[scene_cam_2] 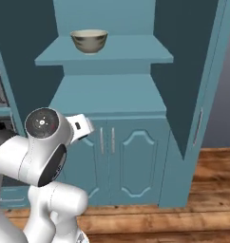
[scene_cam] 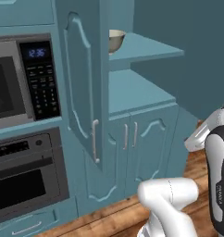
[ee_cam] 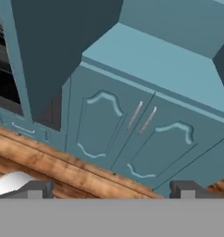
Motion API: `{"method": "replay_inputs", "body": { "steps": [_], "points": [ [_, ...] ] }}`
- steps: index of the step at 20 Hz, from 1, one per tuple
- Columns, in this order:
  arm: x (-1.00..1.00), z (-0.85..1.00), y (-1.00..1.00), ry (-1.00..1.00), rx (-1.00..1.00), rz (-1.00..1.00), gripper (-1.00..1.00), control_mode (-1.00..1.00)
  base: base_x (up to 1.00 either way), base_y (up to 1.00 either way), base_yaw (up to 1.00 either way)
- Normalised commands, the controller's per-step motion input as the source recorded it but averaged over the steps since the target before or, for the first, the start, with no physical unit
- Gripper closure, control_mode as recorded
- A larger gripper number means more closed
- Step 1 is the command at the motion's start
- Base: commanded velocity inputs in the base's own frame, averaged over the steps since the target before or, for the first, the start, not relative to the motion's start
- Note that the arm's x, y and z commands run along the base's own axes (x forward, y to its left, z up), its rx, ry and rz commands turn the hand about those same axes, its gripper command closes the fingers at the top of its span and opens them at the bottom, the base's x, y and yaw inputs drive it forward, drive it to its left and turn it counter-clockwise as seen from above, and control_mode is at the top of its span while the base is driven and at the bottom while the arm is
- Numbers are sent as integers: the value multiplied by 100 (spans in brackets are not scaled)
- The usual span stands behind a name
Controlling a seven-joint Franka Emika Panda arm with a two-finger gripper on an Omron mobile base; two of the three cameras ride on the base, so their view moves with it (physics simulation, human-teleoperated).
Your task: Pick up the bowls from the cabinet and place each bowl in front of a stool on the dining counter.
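The mottled cream bowl (scene_cam_2: 89, 41) is sitting on the upper shelf of the teal cabinet (scene_cam_2: 112, 97) — not yet picked up. The gripper (ee_cam: 111, 189) is hanging below that shelf, fingers wide apart and empty, facing the cabinet's lower doors (ee_cam: 132, 134) — every placement is remaining.

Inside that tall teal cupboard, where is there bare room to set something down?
The lower shelf of the tall teal-blue cabinet, above the panelled doors, lies bare. On the upper shelf, the round cream bowl takes the left end; the stretch to its right is free.
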Motion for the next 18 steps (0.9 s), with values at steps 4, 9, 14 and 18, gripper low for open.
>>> {"method": "replay_inputs", "body": {
  "steps": [4, 9, 14, 18],
  "points": [
    [0, 0, 0, 0, 0, 0, -100, 100, 21, -66, 38],
    [0, 0, 0, 0, 0, 0, -100, 100, 52, -22, 28],
    [0, 0, 0, 0, 0, 0, -100, 100, 98, 4, 21],
    [0, 0, 0, 0, 0, 0, -100, 100, 67, -6, 19]
  ]
}}
